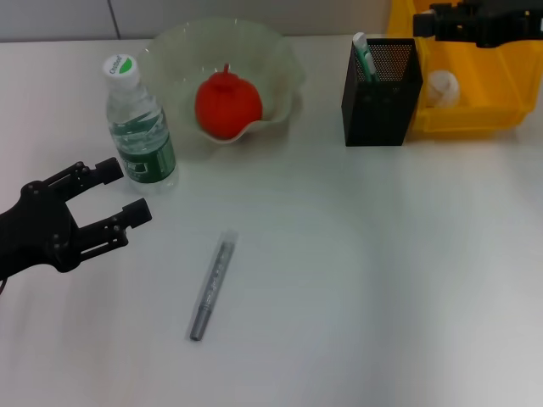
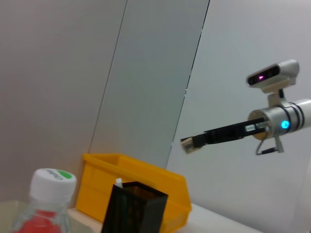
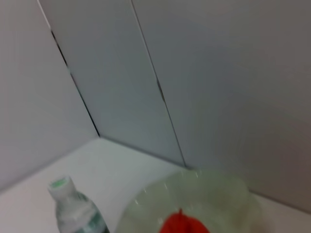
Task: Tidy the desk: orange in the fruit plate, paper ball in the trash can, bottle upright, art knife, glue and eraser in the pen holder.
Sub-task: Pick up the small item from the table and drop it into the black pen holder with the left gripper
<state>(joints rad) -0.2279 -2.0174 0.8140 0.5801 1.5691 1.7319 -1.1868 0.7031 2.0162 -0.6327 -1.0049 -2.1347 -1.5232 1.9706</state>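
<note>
The orange (image 1: pixel 227 103) already sat in the fruit plate (image 1: pixel 280 64), the paper ball (image 1: pixel 442 87) lay in the trash can (image 1: pixel 475 114), and the bottle (image 1: pixel 138 127) stood upright on the desk (image 1: pixel 382 271), just beside the plate. What remained loose was the art knife (image 1: pixel 211 287), a slim grey stick lying flat on the bare tabletop, well apart from the pen holder (image 1: pixel 381 82). It looked light, stiff and smooth, likely to skid or roll if nudged, so a pinch across its narrow middle, from straight above, seemed the safest hold; its blade end called for care. The left gripper (image 1: pixel 117 192) hovered near the bottle's base with its fingers spread and nothing between them. The right gripper (image 1: pixel 422 24) hung over the trash can, and whether its claw was spread or pressed together could not be told.
</note>
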